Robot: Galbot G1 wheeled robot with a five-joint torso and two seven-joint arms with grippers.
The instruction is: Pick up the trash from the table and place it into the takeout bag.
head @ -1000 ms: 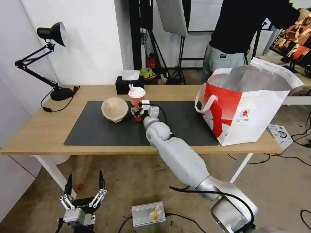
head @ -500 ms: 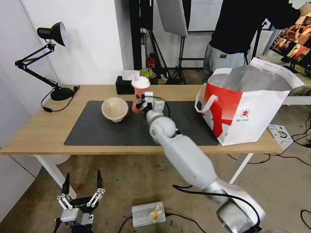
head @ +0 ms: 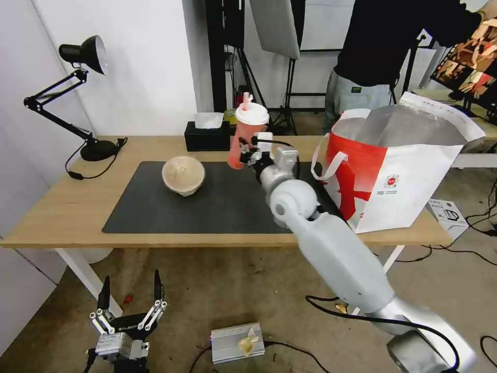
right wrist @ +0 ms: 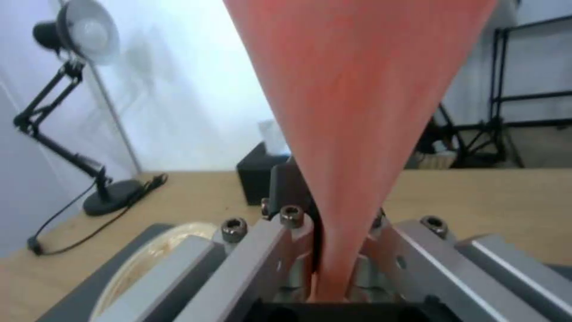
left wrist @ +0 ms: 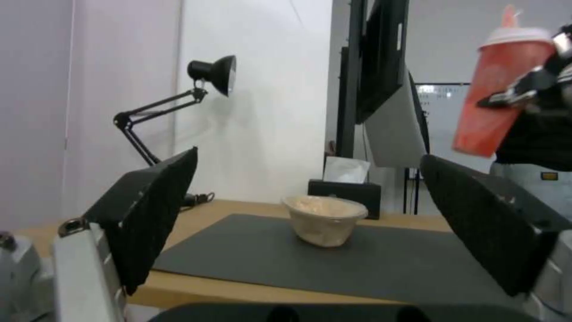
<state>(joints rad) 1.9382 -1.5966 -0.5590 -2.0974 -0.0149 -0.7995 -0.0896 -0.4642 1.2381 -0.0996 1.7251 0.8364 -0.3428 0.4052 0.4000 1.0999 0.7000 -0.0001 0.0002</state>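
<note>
My right gripper (head: 247, 151) is shut on the red drink cup (head: 245, 135), a piece of the trash, and holds it tilted in the air above the dark mat on the table (head: 62, 207). The cup (right wrist: 351, 112) runs down between the fingers (right wrist: 280, 250) in the right wrist view, and the left wrist view has the cup (left wrist: 498, 103) high up. The round beige lidded bowl (head: 183, 175) sits on the mat to the cup's left. The takeout bag (head: 398, 171) stands open at the table's right end. My left gripper (head: 129, 300) hangs open below the table's front edge.
A black tissue box (head: 207, 135) stands at the back of the table behind the cup. A black desk lamp (head: 77, 93) occupies the far left corner. A person stands behind the bag. A grey box (head: 237, 342) and cables lie on the floor.
My right gripper has lifted the red cup off the mat and carried it up and to the right, toward the bag. The left arm has risen slightly.
</note>
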